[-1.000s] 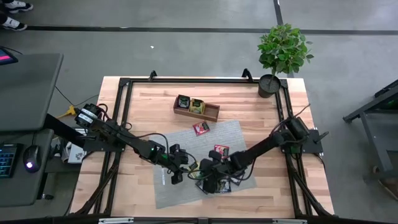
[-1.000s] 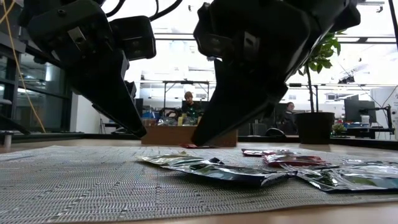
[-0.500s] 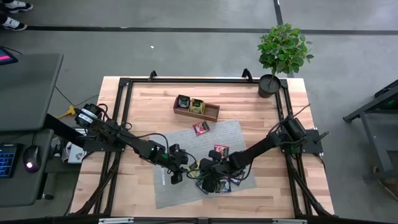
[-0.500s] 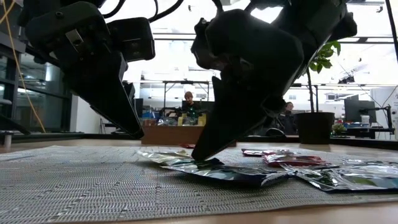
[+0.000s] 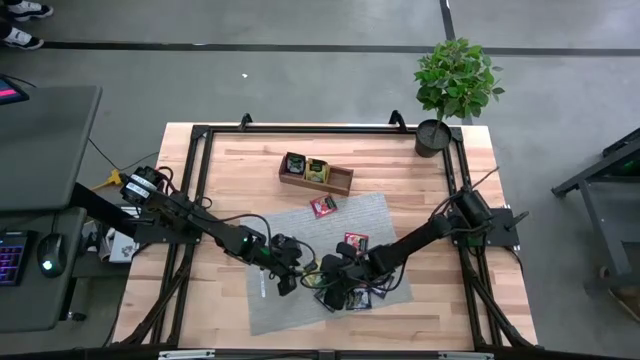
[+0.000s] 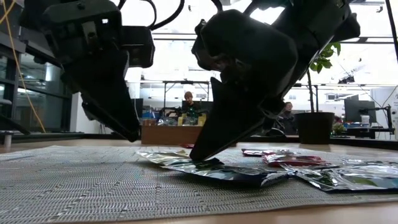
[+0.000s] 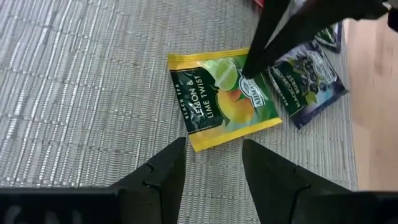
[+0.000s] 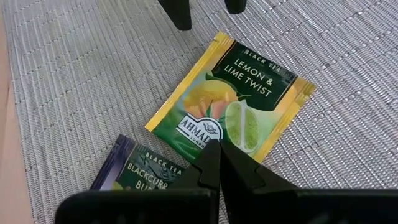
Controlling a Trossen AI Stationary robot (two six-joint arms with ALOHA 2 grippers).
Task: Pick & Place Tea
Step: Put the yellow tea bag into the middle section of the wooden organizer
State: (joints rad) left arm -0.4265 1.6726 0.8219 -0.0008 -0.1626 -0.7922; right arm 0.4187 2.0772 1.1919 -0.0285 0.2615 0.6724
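Right claw [image 8: 219,163]: its two dark fingers are pressed together with no gap, and the joined tip rests on the lemon and lime sachet.
Lemon and lime sachet [image 8: 233,99]: yellow-edged and green, printed "Black Tea, Lemon & Lime Twist", lying flat and face up on the grey mat.
Blackcurrant sachet [image 8: 140,171]: dark purple, just beside the lemon one, partly hidden behind the claw.
Grey mat [image 8: 81,68]: woven and ribbed, under both sachets.
Table [image 8: 6,155]: a strip of bare wood along the mat's edge.
Left claw [image 8: 208,9]: two dark fingertips set apart, near the lemon sachet's far corner.
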